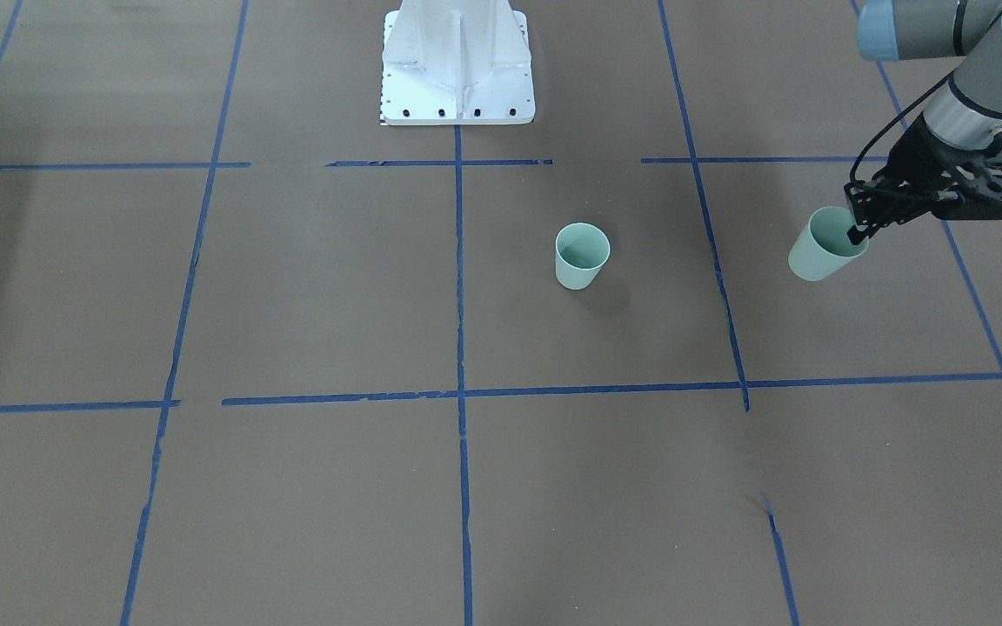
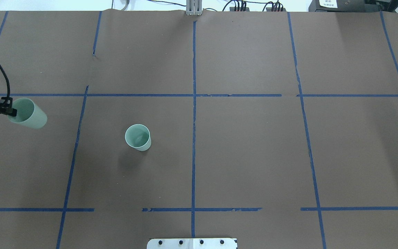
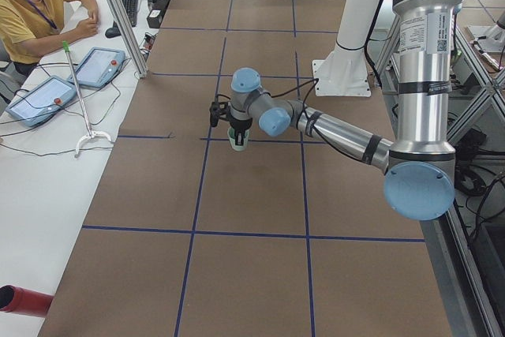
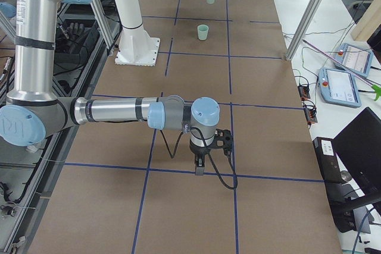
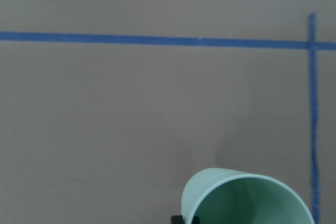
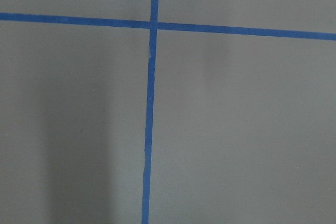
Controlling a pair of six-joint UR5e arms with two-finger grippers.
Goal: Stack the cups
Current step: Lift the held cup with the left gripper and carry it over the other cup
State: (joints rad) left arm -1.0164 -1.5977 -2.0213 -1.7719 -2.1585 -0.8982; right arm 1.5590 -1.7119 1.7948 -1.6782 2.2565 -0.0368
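My left gripper [image 1: 858, 232] is shut on the rim of a pale mint-green cup [image 1: 818, 253], one finger inside it and one outside. It holds the cup tilted above the table at the robot's far left [image 2: 29, 116]. The cup's rim shows at the bottom of the left wrist view [image 5: 247, 198]. The second cup [image 1: 581, 255] stands upright and alone on the brown table [image 2: 138, 137], well apart from the held one. My right gripper [image 4: 199, 168] hangs high over a blue tape line at the robot's right end. I cannot tell whether it is open or shut.
The white robot pedestal [image 1: 457, 69] stands at the table's robot side. Blue tape lines [image 2: 193, 103] grid the brown surface. An operator [image 3: 31, 5] sits at a side bench with tablets [image 3: 99, 65] beyond the table's far edge.
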